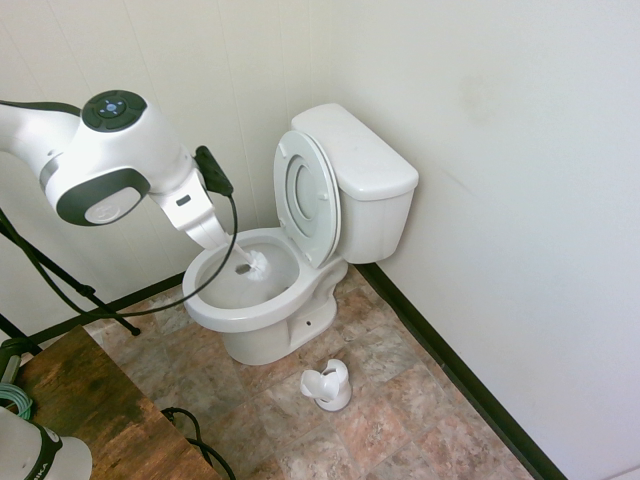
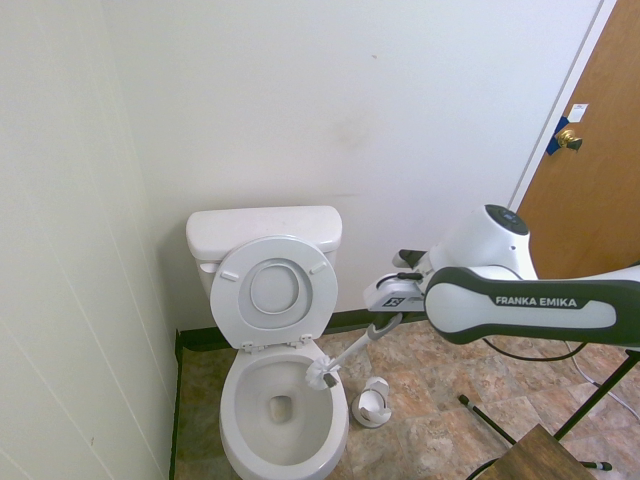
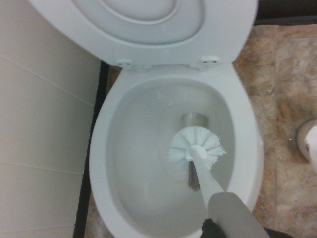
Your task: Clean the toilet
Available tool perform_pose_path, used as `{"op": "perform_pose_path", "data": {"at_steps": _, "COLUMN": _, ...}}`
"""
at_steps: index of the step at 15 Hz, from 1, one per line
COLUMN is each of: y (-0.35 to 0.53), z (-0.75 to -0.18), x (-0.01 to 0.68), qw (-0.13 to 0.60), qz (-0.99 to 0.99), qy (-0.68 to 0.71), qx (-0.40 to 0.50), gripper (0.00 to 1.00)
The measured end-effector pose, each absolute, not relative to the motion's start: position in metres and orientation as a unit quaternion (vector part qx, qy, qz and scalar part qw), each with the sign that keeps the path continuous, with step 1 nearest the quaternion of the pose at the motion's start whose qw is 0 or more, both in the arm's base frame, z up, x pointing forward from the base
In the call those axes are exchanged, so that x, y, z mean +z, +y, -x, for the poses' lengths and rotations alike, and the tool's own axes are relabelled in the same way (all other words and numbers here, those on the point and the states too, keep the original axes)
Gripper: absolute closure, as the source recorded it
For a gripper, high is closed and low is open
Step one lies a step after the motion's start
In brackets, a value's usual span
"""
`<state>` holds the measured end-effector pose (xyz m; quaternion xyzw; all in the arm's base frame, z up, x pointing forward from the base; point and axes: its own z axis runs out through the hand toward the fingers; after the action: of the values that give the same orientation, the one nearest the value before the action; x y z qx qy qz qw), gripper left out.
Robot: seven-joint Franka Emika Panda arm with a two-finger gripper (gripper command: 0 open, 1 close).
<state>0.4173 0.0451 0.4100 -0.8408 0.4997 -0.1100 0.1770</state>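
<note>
While the jaws (image 2: 385, 322) grasp one brush (image 2: 322, 374), its head hangs over one toilet (image 2: 283, 425) bowl.

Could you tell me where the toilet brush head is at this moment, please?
The brush head is over the open bowl of the toilet, held out on its handle from the gripper; its empty brush holder stands on the floor beside the toilet.

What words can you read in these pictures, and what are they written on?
"FRANKA EMIKA": white letters on the dark band of the robot arm, in the second exterior view.
A small black-and-white label on the wrist near the gripper: too small to read.
The toilet, its brush and the brush holder show no writing.
A small white tag on the door: nothing readable.
</note>
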Motion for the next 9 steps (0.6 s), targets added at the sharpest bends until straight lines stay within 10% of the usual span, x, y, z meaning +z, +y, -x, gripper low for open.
{"op": "perform_pose_path", "data": {"at_steps": 9, "y": 0.128, "z": -0.532, "x": 0.315, "qw": 0.131, "qz": 0.848, "qy": 0.504, "qx": -0.096, "gripper": 1.0}}
